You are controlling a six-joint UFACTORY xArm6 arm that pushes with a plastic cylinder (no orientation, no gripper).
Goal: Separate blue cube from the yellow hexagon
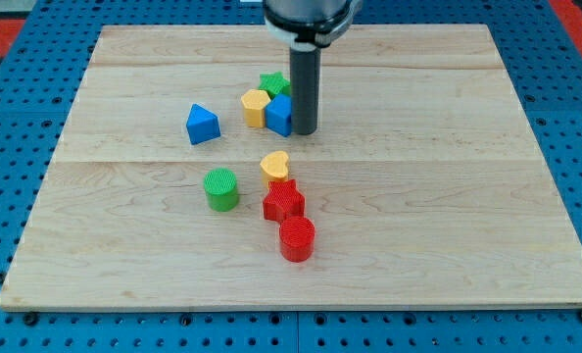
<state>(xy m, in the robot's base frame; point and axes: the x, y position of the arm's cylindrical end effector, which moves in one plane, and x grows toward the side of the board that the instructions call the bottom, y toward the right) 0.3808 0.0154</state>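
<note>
Two blocks touching, my tip on the wrong side of nothing

Two task pieces sit pressed together near the top middle of the pale wooden bench (448,196): the small blue plastic cube (278,115) and, touching its left face, the yellow plastic hexagon (255,106). My tip (304,131), the lower end of the straight dark rod, stands right against the cube's right side, so the cube lies to the view's left of it and the hexagon lies beyond the cube on the same line. That line is what matters: a push straight leftward would likely drive both blocks along as a pair. Parting them probably calls for coming at the cube from another side, or wedging into the seam.

A green star-shaped block (273,83) crowds in just behind the pair, toward the view's top, narrowing the room there.

No hand exists on this rod, so nothing is held; it only pushes
</note>
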